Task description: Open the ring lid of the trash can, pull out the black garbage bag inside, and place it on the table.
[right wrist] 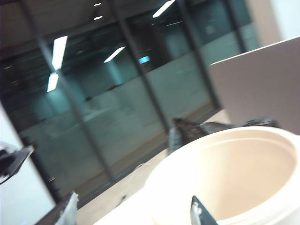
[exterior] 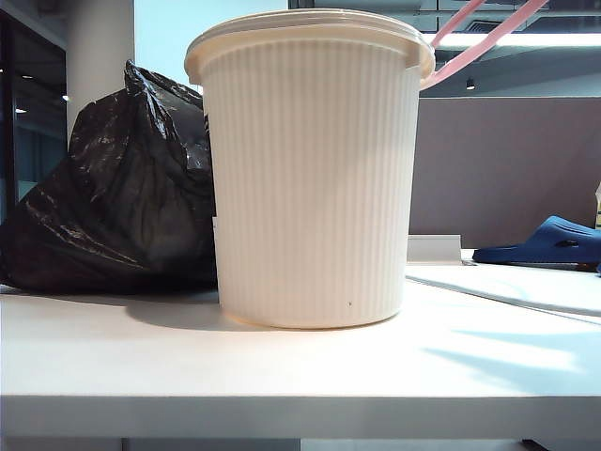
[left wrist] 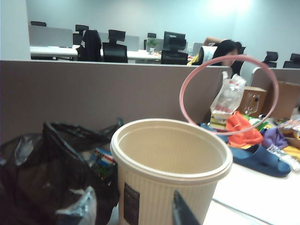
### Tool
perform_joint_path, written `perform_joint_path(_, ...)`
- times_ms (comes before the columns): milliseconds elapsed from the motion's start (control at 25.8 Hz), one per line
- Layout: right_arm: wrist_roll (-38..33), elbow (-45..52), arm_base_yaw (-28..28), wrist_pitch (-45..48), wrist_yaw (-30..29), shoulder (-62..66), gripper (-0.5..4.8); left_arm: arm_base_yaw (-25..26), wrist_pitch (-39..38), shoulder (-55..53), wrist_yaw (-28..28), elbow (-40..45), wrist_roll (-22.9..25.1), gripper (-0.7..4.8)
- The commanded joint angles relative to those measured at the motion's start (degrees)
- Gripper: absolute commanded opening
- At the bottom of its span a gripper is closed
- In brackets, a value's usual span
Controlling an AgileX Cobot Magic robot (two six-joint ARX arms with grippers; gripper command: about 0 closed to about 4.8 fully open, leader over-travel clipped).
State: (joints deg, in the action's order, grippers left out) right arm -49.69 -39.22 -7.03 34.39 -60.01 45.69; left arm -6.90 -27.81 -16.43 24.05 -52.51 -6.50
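Observation:
The cream ribbed trash can (exterior: 315, 188) stands upright on the white table (exterior: 282, 376), and its inside shows bare. Its pink ring lid (exterior: 488, 39) is swung up off the rim and stands on edge at the far side (left wrist: 229, 56). The black garbage bag (exterior: 113, 207) lies crumpled on the table against the can's left side. No gripper shows in the exterior view. In its wrist view my left gripper (left wrist: 131, 213) hangs before the can (left wrist: 154, 197) and the bag (left wrist: 42, 173), open. My right gripper (right wrist: 133, 213) hovers open near the can's rim (right wrist: 243, 178), with nothing between its fingers.
A blue slipper (exterior: 549, 241) lies at the back right of the table, beside clothes and a white plastic bag (left wrist: 228, 96). A grey-brown partition (exterior: 507, 160) runs behind the table. The table's front edge is close below the can.

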Motion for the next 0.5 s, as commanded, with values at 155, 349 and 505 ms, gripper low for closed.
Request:
perform_joint_path(155, 12.5, -4.1, 0.0, -17.2, 6.1, -2.1, 3.06, -0.2, 3.1, 0.0, 0.2, 4.4, 0.4, 2.00)
perform_joint_path(349, 20.1, -7.5, 0.1, -29.1, 9.2, -3.4, 3.05, -1.4, 6.9, 0.4, 0.1, 9.5, 0.5, 1.46)
perform_joint_path(505, 23.8, -8.1, 0.2, -34.5, 12.5, -5.1, 2.94, -1.4, 8.3, 1.5, -2.9, 13.1, 0.3, 1.46)
